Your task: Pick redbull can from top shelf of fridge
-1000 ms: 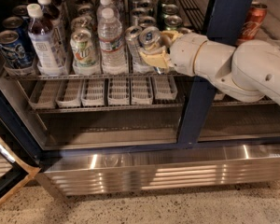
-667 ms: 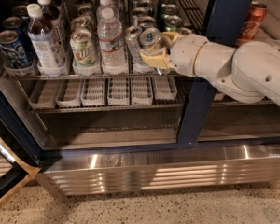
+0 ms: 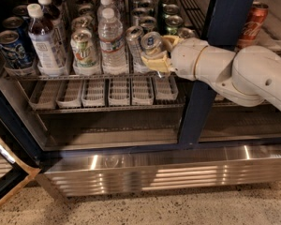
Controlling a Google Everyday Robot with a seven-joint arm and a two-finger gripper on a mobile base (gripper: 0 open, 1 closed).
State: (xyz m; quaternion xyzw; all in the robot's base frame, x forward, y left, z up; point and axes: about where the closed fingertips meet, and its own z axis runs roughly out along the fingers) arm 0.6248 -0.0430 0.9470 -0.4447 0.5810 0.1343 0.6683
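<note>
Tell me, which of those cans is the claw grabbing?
The redbull can, slim, silver-and-blue, on the top shelf: the gripper is shut on it and it tilts, while neighbouring cans stand upright.

The gripper (image 3: 158, 54) sits at the right front edge of the surface (image 3: 51, 77), clamped on the tilted redbull can (image 3: 151, 41). A silver can (image 3: 133, 45) stands just to its left and green cans (image 3: 173, 23) crowd the far side. The dark-blue door post (image 3: 222, 27) blocks the right. Only the near side lies open.
</note>
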